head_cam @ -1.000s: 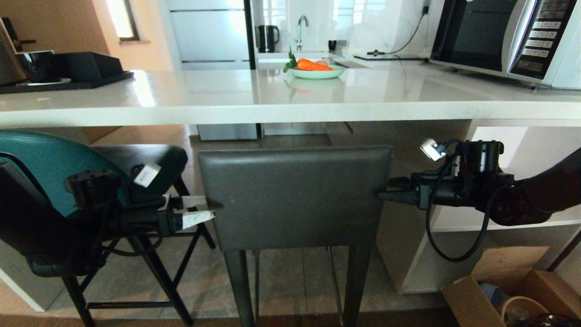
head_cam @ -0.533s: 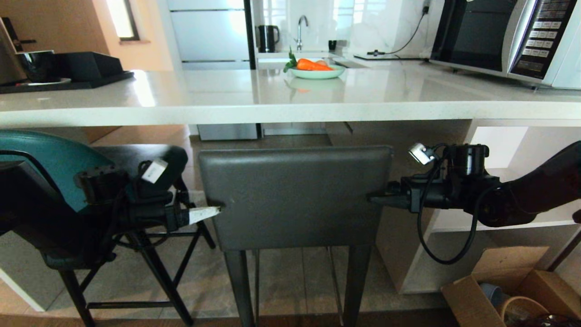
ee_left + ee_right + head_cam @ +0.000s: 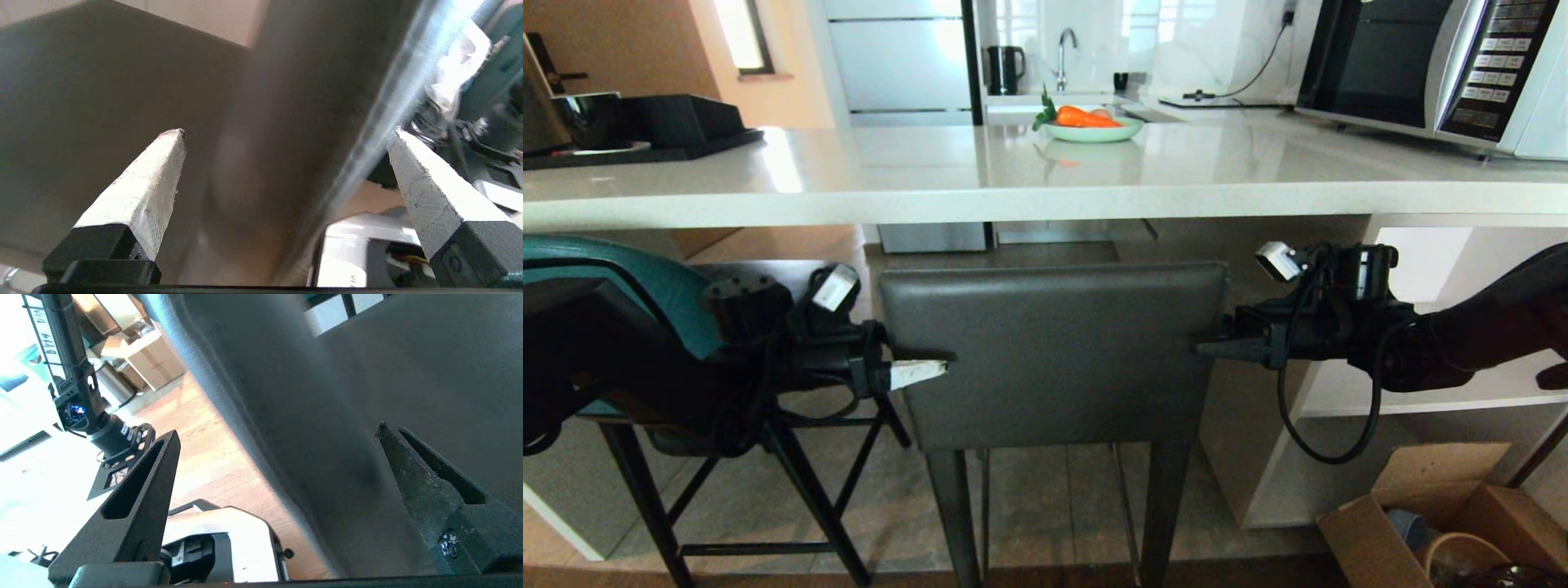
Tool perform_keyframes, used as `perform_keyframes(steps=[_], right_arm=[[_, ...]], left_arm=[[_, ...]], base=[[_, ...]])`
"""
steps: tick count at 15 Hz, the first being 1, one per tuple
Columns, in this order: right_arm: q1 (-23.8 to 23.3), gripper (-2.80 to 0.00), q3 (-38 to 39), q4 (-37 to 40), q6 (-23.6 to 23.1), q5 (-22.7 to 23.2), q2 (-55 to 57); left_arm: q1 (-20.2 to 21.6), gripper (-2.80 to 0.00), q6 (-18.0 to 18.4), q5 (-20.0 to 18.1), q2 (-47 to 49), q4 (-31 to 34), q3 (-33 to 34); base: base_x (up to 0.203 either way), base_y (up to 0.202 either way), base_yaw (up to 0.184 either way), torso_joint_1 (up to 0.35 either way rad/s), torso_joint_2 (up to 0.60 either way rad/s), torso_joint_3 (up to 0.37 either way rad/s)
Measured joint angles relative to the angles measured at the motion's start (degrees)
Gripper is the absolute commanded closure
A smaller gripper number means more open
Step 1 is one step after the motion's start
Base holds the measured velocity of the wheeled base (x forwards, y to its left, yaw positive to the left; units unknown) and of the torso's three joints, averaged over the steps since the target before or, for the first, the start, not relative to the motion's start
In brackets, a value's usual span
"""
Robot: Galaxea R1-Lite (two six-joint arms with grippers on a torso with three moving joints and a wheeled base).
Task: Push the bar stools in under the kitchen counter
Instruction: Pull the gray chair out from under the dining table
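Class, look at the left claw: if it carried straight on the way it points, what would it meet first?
Probably the side edge of the dark-grey leather stool back: the left claw points at it with open fingers either side. Contact is unclear.

Kitchen counter (image 3: 931,175) bears a carrot plate (image 3: 1094,129), microwave (image 3: 1437,69), black tray (image 3: 645,147).

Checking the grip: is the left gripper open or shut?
Open. In the left wrist view the left gripper's white fingers straddle the grey stool's back edge.

Head view low before the counter (image 3: 1045,200); both wrist views close on the grey stool's back (image 3: 1054,351).
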Motion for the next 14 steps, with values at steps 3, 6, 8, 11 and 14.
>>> perform_keyframes(steps=[3,6,8,11,14], right_arm=[[1.36,-2.80,-2.91,0.00,0.37,2.14,1.94],[3.39,-2.80,-2.63,-0.15,0.32,2.85,2.72],[4.33,-2.80,-2.28,-0.32,0.26,2.80,2.90],[4.75,-2.80,-2.09,-0.39,0.04,2.82,2.96],[4.85,-2.80,-1.83,-0.43,-0.09,2.87,2.98]], left_arm=[[-0.27,-2.80,-0.20,-0.09,1.40,0.04,-1.52],[-0.68,-2.80,-0.41,-0.05,2.29,0.04,-2.10],[-1.29,-2.80,-0.53,-0.07,2.43,-0.07,-1.93],[-1.84,-2.80,-0.62,-0.01,2.54,-0.10,-1.98],[-1.96,-2.80,-0.64,0.00,2.55,-0.13,-2.37]], base=[[0.000,0.000,0.000,0.000,0.00,0.000],[0.000,0.000,0.000,0.000,0.00,0.000],[0.000,0.000,0.000,0.000,0.00,0.000],[0.000,0.000,0.000,0.000,0.00,0.000],[0.000,0.000,0.000,0.000,0.00,0.000]])
